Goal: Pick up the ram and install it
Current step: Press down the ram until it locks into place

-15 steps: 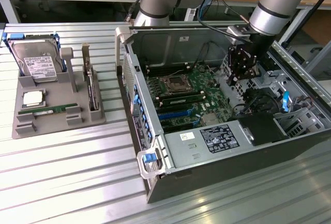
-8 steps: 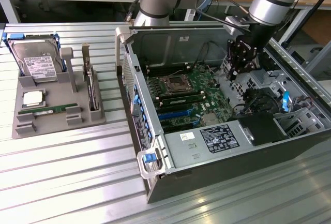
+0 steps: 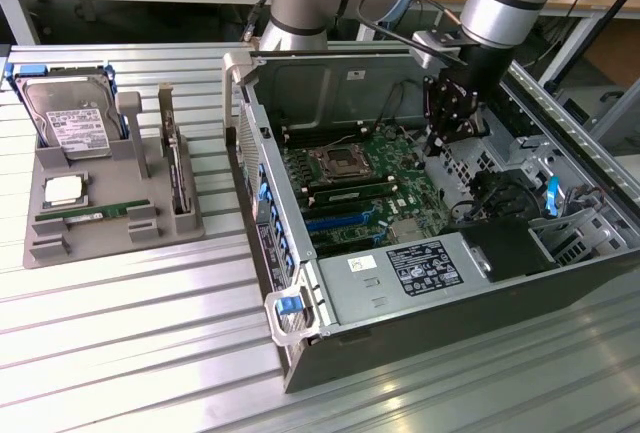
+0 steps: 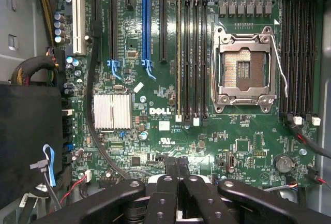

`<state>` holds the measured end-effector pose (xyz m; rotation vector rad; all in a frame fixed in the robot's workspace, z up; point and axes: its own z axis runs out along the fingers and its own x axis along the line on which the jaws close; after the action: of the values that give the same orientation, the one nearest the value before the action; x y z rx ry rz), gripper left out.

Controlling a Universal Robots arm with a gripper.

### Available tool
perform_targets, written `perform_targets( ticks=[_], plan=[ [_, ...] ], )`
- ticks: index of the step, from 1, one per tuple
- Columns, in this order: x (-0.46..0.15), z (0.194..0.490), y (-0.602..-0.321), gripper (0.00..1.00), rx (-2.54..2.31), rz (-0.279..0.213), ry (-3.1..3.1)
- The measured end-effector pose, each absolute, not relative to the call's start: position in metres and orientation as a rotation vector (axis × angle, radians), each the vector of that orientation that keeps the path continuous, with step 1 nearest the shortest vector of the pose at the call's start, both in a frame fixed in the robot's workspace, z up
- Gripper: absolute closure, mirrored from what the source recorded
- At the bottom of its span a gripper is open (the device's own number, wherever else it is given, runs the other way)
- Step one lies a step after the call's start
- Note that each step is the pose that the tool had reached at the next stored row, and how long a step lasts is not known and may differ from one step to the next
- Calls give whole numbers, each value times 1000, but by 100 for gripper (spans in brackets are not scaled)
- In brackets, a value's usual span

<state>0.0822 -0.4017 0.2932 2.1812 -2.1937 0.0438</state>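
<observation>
One ram [image 3: 88,216], a thin green stick with a white label, stands on its long edge in the grey holder tray [image 3: 40,245] at the exterior view's left. A second green ram stick [image 3: 352,195] stands edge-on in a memory slot [image 4: 179,53] beside the CPU socket [image 4: 244,69]. My gripper [image 3: 437,145] hangs inside the open computer case, above the motherboard [image 4: 155,131] and far from the tray. In the wrist view the gripper [image 4: 178,168] is shut, its black fingers [image 4: 166,188] pressed together with nothing between them.
The tray also carries a silver hard drive [image 3: 70,118], a CPU chip [image 3: 62,190] and an upright expansion card [image 3: 176,158]. The case walls [image 3: 400,338], a power supply [image 3: 405,271], a black box [image 4: 26,131] and loose cables [image 4: 95,120] surround the board.
</observation>
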Motion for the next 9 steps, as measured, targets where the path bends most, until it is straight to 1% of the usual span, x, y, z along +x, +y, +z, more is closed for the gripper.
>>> perform_targets(
  ticks=[9],
  plan=[
    [82,293,-402,89,2181,44,-2194]
  ],
)
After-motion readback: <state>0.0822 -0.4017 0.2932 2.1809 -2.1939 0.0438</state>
